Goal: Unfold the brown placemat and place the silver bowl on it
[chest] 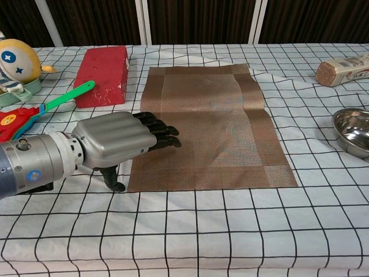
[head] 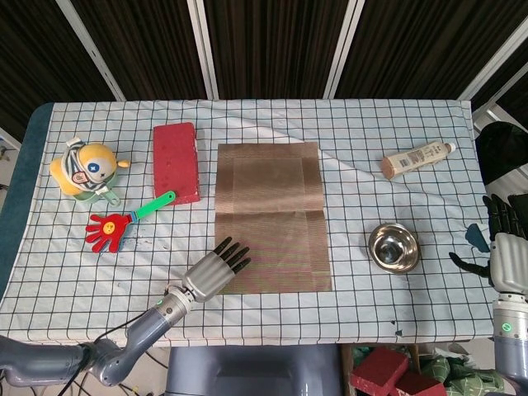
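Observation:
The brown placemat (head: 269, 216) (chest: 209, 126) lies spread flat in the middle of the checked table, with one crease across it. My left hand (head: 215, 271) (chest: 118, 140) hovers palm down over the mat's near left corner, fingers straight and apart, holding nothing. The silver bowl (head: 393, 246) (chest: 353, 130) stands upright on the cloth to the right of the mat. Past the table's right edge, my right hand (head: 505, 249) hangs empty with its fingers spread, apart from the bowl; the chest view does not show it.
A red brick (head: 176, 161) (chest: 104, 67) lies left of the mat. A red and green hand-shaped clapper (head: 120, 222) and a yellow toy figure (head: 85, 168) sit further left. A tube-like bottle (head: 417, 157) lies at the far right.

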Available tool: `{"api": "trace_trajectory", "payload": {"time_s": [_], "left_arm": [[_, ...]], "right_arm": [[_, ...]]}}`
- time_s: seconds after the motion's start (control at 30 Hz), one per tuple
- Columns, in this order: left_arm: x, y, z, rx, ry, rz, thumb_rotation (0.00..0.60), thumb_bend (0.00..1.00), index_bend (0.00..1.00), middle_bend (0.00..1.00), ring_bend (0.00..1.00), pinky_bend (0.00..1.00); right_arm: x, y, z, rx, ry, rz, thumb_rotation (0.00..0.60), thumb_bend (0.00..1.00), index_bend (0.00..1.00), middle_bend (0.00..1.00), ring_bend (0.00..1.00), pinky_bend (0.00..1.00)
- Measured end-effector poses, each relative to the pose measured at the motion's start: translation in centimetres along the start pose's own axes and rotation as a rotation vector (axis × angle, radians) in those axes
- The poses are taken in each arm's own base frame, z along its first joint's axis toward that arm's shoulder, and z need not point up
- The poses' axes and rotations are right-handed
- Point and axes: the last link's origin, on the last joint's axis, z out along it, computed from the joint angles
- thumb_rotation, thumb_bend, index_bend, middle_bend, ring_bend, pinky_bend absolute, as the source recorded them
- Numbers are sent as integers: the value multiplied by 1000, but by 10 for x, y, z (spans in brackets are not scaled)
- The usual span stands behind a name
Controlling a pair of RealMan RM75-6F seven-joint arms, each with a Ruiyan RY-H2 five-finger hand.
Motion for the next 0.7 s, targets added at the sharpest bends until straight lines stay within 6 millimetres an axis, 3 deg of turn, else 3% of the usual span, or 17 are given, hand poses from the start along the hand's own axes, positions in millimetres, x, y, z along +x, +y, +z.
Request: {"api": "trace_trajectory", "payload": {"time_s": [0.5, 0.7], "left_arm": [[-4, 3, 4, 4, 6, -13, 600, 110, 115, 34, 0, 0], [-4, 5, 5, -3, 23, -29, 600, 251, 141, 61, 0, 0]], "right_arm": [[1, -1, 0, 1, 1, 11, 600, 31, 0, 0, 11, 184], [1, -1, 0, -2, 5, 18, 600, 32, 0, 0, 11, 184]]}}
